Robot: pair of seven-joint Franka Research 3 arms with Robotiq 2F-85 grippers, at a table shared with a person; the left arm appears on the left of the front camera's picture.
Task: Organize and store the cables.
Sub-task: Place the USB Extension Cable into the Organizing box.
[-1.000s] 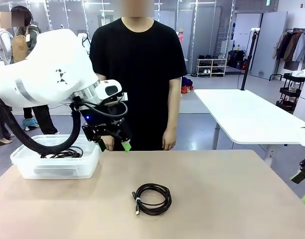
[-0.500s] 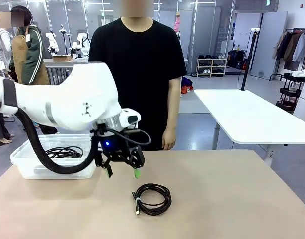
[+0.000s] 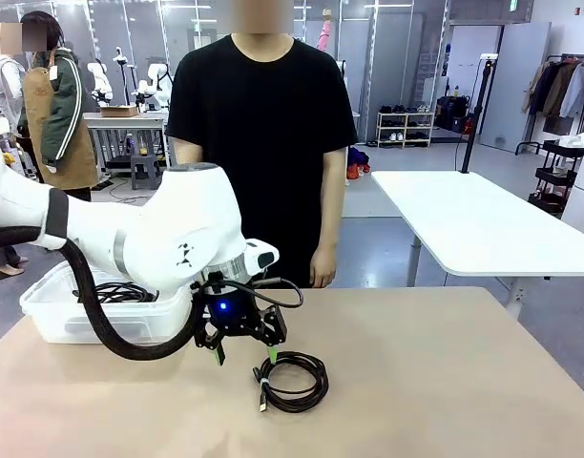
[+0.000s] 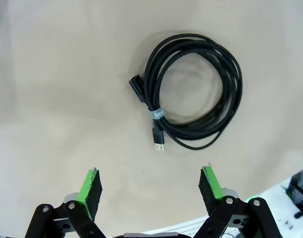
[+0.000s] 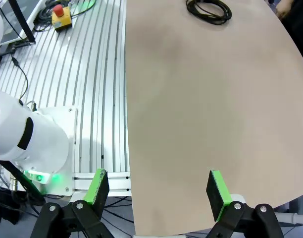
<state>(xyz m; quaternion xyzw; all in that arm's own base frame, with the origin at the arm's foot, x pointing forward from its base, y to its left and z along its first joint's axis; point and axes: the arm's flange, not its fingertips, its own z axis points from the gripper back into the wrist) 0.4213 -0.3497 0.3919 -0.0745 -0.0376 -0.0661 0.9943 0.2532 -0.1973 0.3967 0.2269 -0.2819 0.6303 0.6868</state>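
One coiled black cable (image 3: 292, 382) lies flat on the tan table, bound by a small grey tie, with a USB plug at its near-left side. My left gripper (image 3: 244, 356) hovers open just above the coil's left rim, touching nothing. Looking down from the left wrist, the coil (image 4: 191, 89) sits ahead of the wide-open left gripper (image 4: 151, 184). More black cables (image 3: 120, 291) rest in a clear plastic bin (image 3: 53, 320) at the table's left. My right gripper (image 5: 159, 188) is open and holds nothing at the table's edge, far from the coil (image 5: 208, 10).
A person in a black shirt (image 3: 259, 143) stands at the far side, hands hanging down. The left arm's black hose (image 3: 101, 324) loops in front of the bin. Off the table edge are a ribbed metal floor (image 5: 92, 74), a white robot base (image 5: 23, 139) and an emergency-stop button (image 5: 60, 15).
My left arm has swung right from above the bin and come down to the coil on the table. The coil has not moved, and both grippers stay open.
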